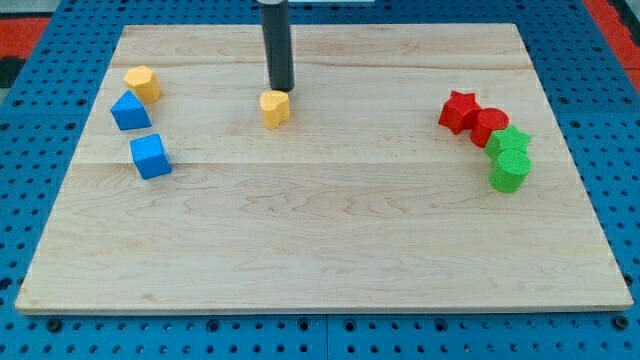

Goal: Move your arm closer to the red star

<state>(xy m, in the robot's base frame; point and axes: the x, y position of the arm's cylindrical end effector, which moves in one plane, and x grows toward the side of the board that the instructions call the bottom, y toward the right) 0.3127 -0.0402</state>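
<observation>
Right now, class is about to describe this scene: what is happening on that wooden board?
A robot arm's dark rod is working over a wooden board. My tip sits just above a yellow block, near the view's top centre. The red star I must approach lies far off at the view's right, touching a red block beside two green blocks. Nothing separates us but bare board.

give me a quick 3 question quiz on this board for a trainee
1. True or false: my tip touches the red star.
2. Which block sits nearest my tip? A) blue cube B) yellow block C) green cylinder
3. Fill in: to reach the red star, my tip must travel toward the view's ____.

Key: 1 false, it is far off, at the view's right. 2 B. 3 right.
</observation>
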